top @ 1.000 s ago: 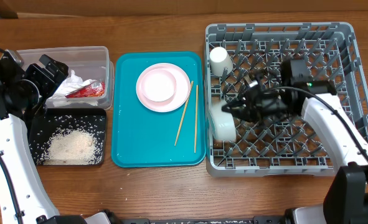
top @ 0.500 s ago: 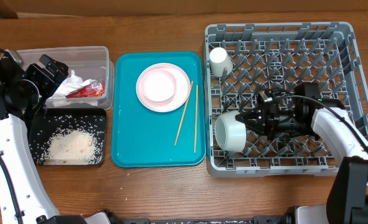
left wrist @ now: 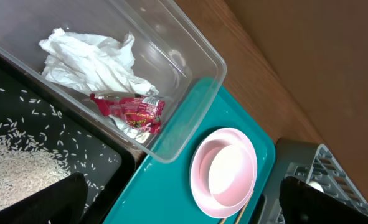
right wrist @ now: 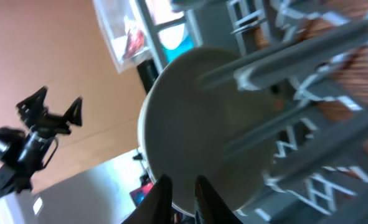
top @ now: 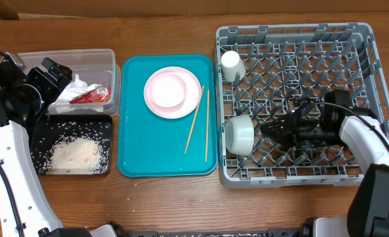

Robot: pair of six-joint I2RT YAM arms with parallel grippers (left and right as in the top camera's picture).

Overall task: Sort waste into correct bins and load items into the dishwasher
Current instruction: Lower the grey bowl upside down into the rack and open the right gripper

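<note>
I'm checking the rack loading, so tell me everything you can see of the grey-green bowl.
The pale grey-green bowl is round, smooth and glossy, with nothing seen inside. It stands on edge, tilted, among the pegs at the front-left of the grey dish rack, its opening turned rightward. The right gripper is close beside it; whether they touch cannot be told.

Even, bright light, soft shadows, overhead sharp, right wrist view heavily motion-blurred
</note>
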